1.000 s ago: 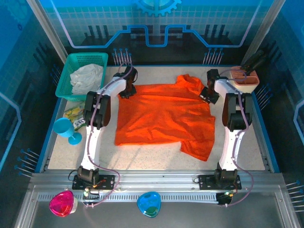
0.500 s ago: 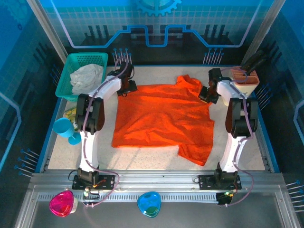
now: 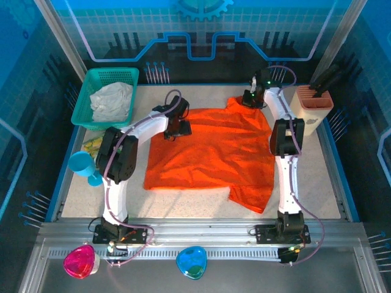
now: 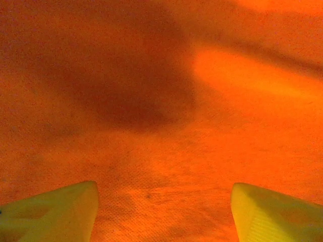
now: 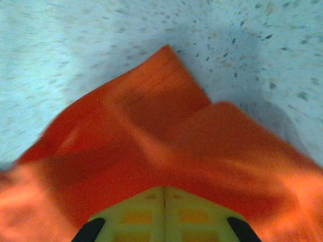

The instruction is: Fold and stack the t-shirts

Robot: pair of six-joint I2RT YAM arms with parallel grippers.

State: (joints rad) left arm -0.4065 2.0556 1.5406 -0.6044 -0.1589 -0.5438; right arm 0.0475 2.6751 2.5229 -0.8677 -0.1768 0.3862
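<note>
Surface: a pale speckled table sat inside a blue-walled cell.
Basket: a teal mesh basket stood well to the left of the left claw, at the table's far corner.
Whitish-grey t-shirt: it lay crumpled inside that basket.
Left claw: its yellow fingers were spread wide and held nothing. They hung over orange cloth near the shirt's far left edge.
Orange t-shirt: it lay spread flat between the two claws and reached towards the arm bases. One sleeve trailed at the near right.
Right claw: its fingers were pressed together at the shirt's far right sleeve. Folded cloth lay just ahead of the tips. Whether any cloth was nipped between them could not be told.
Holder: a beige utensil holder stood near the right claw, on its right.
</note>
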